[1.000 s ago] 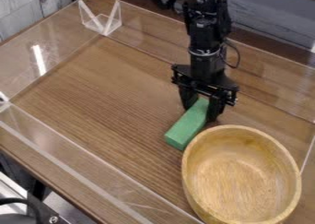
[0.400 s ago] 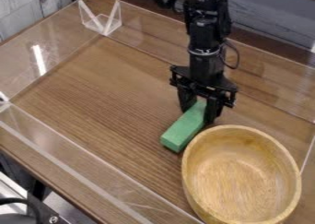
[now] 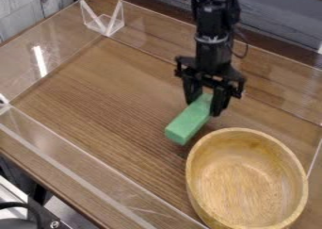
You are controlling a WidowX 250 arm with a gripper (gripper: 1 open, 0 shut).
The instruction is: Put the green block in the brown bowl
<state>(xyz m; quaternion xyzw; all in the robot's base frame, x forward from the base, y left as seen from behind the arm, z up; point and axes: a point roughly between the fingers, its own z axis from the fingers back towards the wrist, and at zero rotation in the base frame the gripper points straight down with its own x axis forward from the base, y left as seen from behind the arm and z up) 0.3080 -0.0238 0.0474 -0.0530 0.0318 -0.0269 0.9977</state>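
The green block (image 3: 190,122) (seemingly tilted) lies just behind-left of the brown bowl (image 3: 247,179).

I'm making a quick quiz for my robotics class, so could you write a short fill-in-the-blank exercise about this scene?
1. The claw is shut on the far end of the ____ block.
2. The wooden bowl holds ____.
3. The held block hangs tilted, its lower end pointing toward the ____ of the picture.
4. The bowl rests on a ____ table.

Missing words: green; nothing; bottom; wooden
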